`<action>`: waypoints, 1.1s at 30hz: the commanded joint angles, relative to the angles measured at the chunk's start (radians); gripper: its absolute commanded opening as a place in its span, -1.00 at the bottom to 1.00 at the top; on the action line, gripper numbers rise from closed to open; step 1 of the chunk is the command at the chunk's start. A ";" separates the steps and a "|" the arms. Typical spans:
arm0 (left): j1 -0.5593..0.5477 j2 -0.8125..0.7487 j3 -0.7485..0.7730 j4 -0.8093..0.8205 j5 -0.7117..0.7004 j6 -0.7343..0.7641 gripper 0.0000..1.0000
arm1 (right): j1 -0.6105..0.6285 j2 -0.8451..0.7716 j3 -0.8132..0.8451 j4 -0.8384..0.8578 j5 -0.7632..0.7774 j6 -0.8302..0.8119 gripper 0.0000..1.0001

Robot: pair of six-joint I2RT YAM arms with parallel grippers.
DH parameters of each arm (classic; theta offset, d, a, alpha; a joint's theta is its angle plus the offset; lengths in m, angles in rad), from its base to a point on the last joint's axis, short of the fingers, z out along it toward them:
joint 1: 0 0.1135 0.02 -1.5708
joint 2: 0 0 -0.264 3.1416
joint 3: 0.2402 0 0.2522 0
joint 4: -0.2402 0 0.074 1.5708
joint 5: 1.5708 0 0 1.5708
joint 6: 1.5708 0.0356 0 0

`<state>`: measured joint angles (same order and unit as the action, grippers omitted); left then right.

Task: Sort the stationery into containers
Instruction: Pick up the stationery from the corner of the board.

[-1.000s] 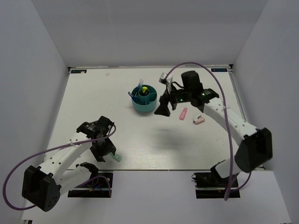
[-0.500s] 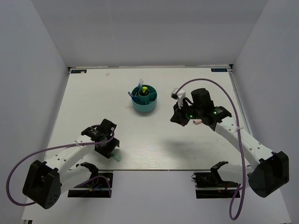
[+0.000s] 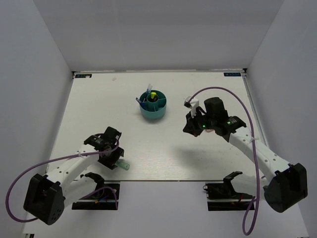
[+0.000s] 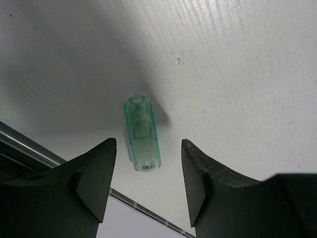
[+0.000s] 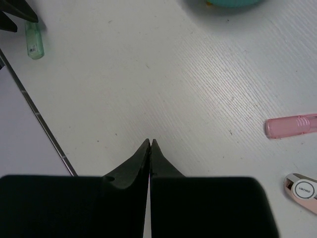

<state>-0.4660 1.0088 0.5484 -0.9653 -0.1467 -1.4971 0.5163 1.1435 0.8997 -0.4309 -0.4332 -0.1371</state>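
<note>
Left wrist view is showing the left gripper [image 4: 147,161] hanging spread astride the mint-green marker [image 4: 141,130], which is lying near the table [image 4: 237,74] front edge, long axis pointing ahead between the fingers.

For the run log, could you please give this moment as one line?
left hand: open above mint-green marker | right hand: shut, empty, near pink highlighter

Unreadable logo, seemingly, on pink-and-white object [image 5: 301,191]
</note>
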 commanded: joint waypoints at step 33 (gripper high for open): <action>0.007 0.198 0.278 0.085 -0.012 0.234 -1.00 | -0.084 -0.080 -0.053 0.046 -0.047 0.008 -0.31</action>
<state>-0.4362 1.2102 0.6380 -0.8906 -0.0696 -1.3888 0.4412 1.0794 0.8524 -0.4011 -0.4572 -0.1146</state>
